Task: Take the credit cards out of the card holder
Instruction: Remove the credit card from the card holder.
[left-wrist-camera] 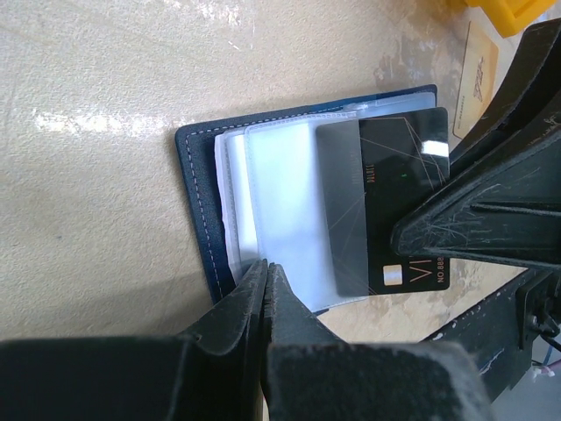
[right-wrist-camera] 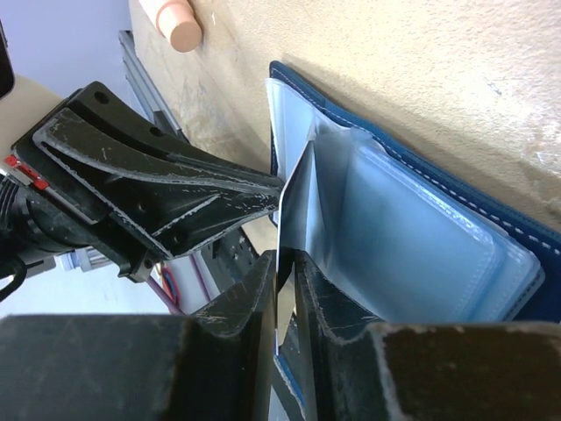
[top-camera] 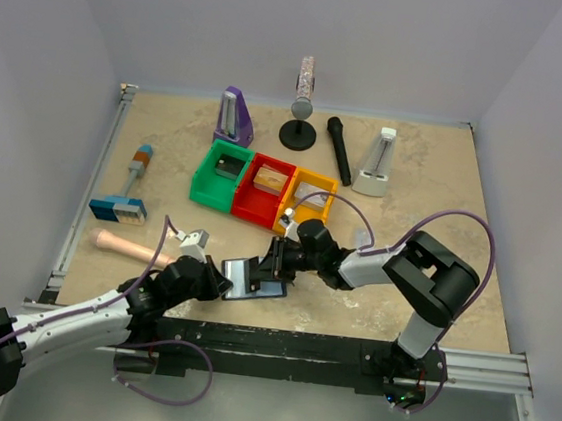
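Beige stone-patterned counter (top-camera: pixel 414 184), pale lilac walls (top-camera: pixel 280 29); the card holder (top-camera: pixel 254 278) lies open near the front edge; left gripper (left-wrist-camera: pixel 267 267) clamps its rim; right gripper (right-wrist-camera: pixel 282 259) pinches the dark card (left-wrist-camera: pixel 386 202); only the left wrist view shows the amber card (left-wrist-camera: pixel 478 66) lying beyond.

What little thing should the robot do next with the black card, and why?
Probably pull the dark card straight out, away from the card holder's fold. The right hand pinches that card's edge, the card sticks partway out of its clear sleeve, and the shut left hand sits at the card holder's edge, seemingly steadying it.
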`<control>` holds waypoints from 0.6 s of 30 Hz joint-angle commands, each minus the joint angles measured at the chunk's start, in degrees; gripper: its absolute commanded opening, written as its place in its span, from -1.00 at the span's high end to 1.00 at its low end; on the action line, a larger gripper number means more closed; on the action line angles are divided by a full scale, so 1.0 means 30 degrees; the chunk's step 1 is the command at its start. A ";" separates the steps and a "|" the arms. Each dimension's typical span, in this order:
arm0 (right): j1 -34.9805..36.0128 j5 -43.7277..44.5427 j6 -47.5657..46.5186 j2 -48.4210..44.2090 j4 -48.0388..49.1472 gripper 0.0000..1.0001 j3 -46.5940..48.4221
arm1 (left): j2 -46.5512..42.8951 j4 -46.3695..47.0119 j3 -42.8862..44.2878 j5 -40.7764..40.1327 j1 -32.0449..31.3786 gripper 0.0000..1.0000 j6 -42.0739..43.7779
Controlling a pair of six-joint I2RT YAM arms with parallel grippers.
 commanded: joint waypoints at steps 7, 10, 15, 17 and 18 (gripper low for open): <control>-0.0165 0.0296 -0.0162 -0.0729 0.0362 0.88 -0.0197 | -0.0129 -0.1248 -0.0077 -0.0577 0.0047 1.00 -0.0021; -0.0281 0.0355 -0.0162 -0.0816 0.0245 1.00 -0.0314 | -0.0216 -0.1307 -0.0048 -0.0577 0.0047 1.00 -0.0021; -0.0808 0.0413 -0.0308 -0.1488 -0.0427 1.00 -0.0606 | -0.0538 -0.1688 0.0011 -0.0811 0.0047 1.00 -0.0079; -0.1013 0.0500 -0.0513 -0.2016 -0.0867 1.00 -0.0753 | -0.0597 -0.1776 0.0011 -0.0841 0.0047 1.00 -0.0108; -0.1159 0.0443 -0.0659 -0.2221 -0.1159 1.00 -0.0812 | -0.0626 -0.1776 0.0011 -0.0870 0.0047 1.00 -0.0109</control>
